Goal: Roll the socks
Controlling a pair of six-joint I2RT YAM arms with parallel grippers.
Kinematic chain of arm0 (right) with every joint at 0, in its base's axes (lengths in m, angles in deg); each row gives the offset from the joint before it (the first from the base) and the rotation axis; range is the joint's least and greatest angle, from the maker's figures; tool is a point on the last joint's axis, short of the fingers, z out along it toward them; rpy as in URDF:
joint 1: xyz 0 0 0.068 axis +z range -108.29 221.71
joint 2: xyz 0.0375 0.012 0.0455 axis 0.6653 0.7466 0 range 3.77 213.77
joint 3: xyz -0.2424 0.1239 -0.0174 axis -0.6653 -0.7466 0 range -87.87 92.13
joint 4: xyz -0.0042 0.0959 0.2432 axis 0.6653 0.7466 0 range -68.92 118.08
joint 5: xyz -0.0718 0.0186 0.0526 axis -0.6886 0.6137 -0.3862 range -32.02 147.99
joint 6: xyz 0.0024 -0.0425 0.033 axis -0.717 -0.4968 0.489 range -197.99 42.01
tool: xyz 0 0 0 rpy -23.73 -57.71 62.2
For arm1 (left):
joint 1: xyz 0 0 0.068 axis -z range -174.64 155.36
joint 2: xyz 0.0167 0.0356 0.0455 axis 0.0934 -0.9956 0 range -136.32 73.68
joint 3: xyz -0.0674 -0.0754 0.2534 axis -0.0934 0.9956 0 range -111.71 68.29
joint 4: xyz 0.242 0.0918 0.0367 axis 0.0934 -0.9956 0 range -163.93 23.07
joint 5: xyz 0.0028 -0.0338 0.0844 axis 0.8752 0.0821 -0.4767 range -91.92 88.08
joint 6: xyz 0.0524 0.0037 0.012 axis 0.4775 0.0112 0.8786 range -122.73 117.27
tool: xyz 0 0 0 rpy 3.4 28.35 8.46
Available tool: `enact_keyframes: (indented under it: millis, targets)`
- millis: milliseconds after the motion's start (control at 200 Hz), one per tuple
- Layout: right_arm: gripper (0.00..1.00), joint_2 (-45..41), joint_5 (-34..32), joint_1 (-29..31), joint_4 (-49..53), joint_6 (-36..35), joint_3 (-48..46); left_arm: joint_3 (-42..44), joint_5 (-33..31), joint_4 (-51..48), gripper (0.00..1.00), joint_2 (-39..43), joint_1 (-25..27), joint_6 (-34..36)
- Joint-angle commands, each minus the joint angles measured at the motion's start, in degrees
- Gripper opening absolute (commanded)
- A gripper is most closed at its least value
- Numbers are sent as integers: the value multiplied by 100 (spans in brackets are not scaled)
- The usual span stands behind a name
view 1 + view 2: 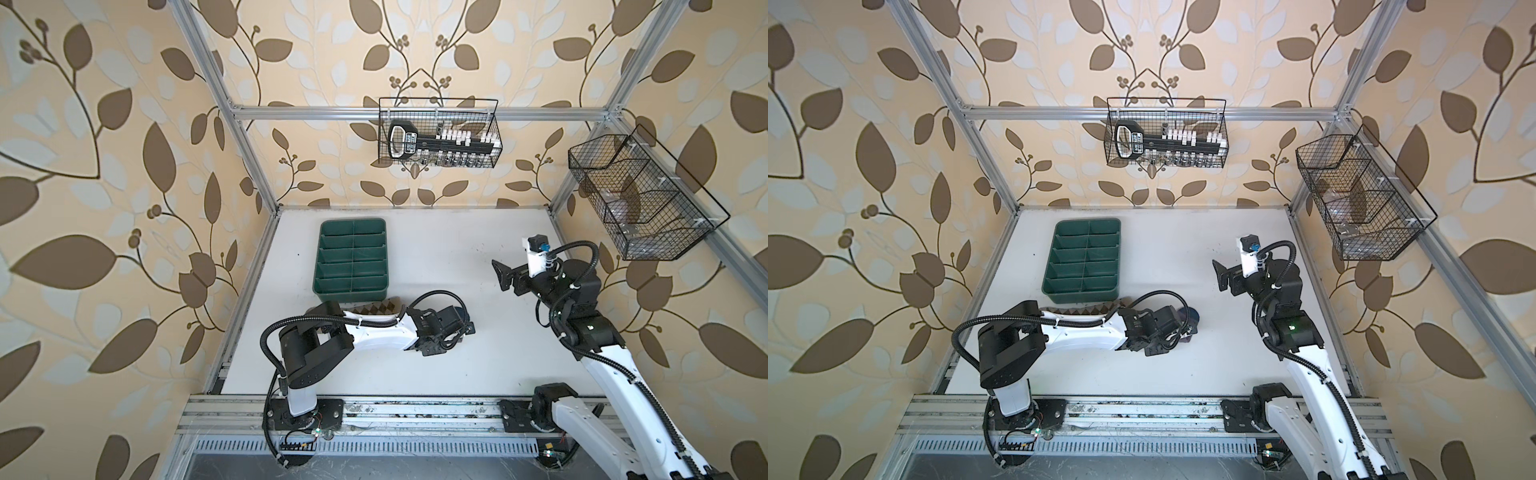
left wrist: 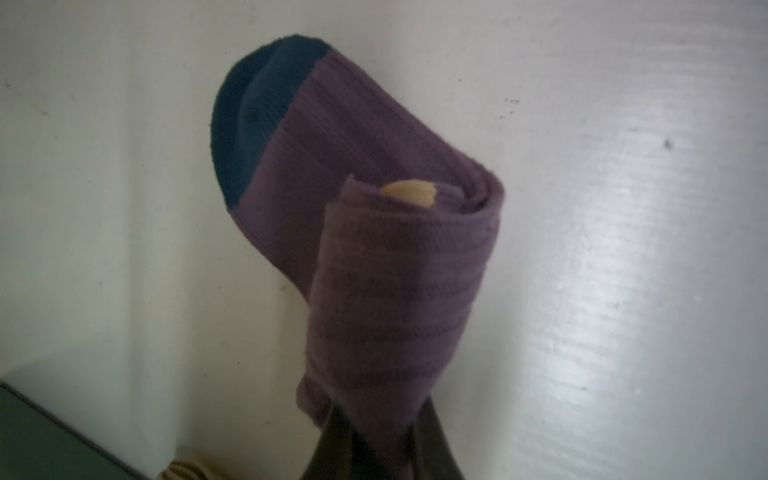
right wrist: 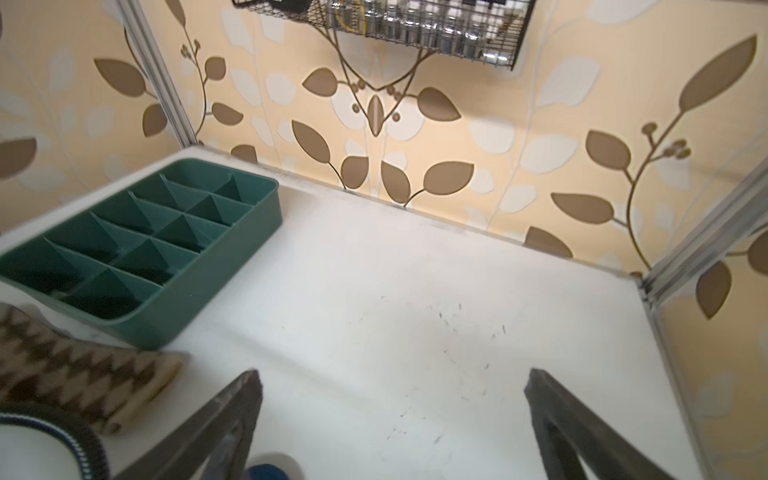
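Half done at most: with left hand (image 2: 382,432) clamped on the coiled purple sock (image 2: 374,249), low on the tabletop (image 2: 602,208), roll evenly toward the navy toe (image 2: 257,116); bring the gaping, empty right hand (image 3: 395,378) over to pin it.

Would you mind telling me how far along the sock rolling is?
Done: nothing fully rolled yet. In hand: the purple sock is partly rolled, its navy toe flat, pinched by the left gripper. Left: finishing that roll, and the tan argyle sock lies unrolled beside the green tray. The right gripper is open and empty.
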Motion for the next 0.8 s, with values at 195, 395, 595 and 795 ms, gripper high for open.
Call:
enact_keyframes:
  millis: [195, 395, 595, 795]
  targets:
    - [100, 204, 1421, 38, -715, 3909, -1847, 244, -448, -133, 4, -63, 120, 29]
    - [96, 1115, 1048, 1042, -921, 4004, -1880, 247, -532, -88, 4, -76, 156, 21]
    - [75, 2423, 1177, 1480, -1595, 4234, -1588, 273, -614, -105, 4, -54, 162, 17]
    - [50, 3719, 1405, 1797, -2345, 4433, -1502, 273, -636, -97, 4, -80, 173, 6]
